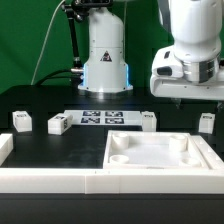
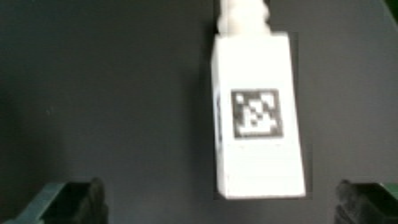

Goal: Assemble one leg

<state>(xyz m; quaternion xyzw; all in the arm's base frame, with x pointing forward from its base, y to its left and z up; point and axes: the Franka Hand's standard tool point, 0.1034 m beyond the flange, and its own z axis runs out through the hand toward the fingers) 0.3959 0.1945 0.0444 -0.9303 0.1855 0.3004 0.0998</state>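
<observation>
Several small white legs with tags lie on the dark table in the exterior view: two to the left [image 1: 20,120] [image 1: 58,124] and two to the right [image 1: 148,119] [image 1: 205,121]. My gripper [image 1: 183,95] hangs above the table's right part, over the rightmost leg. In the wrist view one leg [image 2: 254,110] lies lengthwise on the table, tag up, with a short peg on its far end. My gripper [image 2: 217,205] is open and empty. Its fingers [image 2: 71,200] stand wide apart on either side of the leg's near end, not touching it.
The marker board [image 1: 100,119] lies in the middle of the table. The large white square piece with round corner sockets [image 1: 160,152] lies in front at the exterior view's right. A white rail [image 1: 50,178] runs along the front edge. The robot base [image 1: 105,60] stands behind.
</observation>
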